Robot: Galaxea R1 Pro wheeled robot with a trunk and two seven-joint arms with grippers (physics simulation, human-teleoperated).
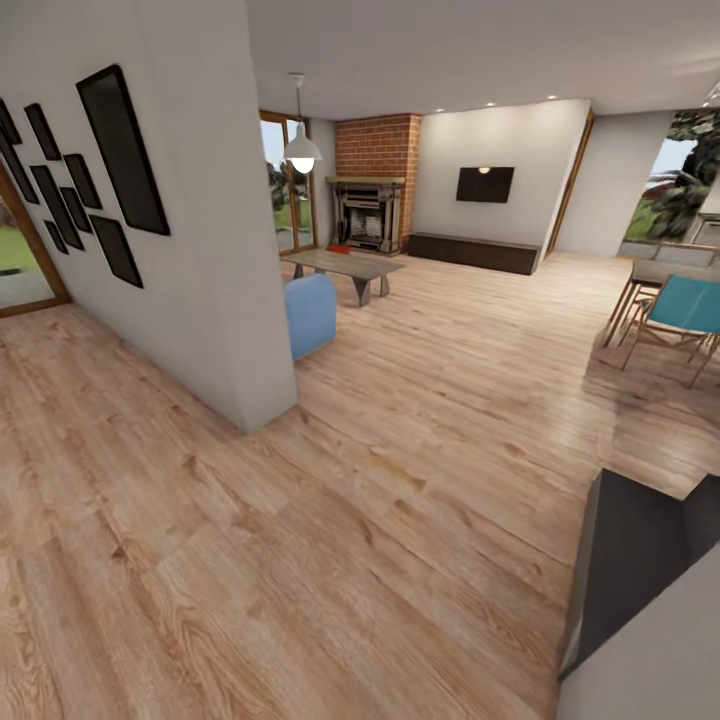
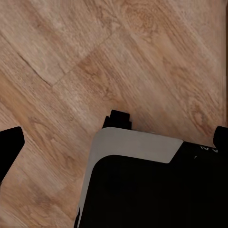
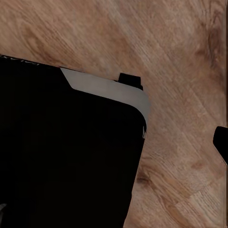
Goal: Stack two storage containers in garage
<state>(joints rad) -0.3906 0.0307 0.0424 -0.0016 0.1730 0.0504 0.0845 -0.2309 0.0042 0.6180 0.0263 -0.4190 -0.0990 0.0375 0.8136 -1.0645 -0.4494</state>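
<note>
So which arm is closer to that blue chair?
Likely left, narrowly: the blue chair lies left of centre, far ahead. Both arms hang down by the robot's black base over the plank floor.

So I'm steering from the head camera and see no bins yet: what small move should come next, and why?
Probably roll forward over the wood floor, past the white wall corner, toward the brick chimney and fireplace. A small red shape near the fireplace base may be a bin, but it is too small to tell.
</note>
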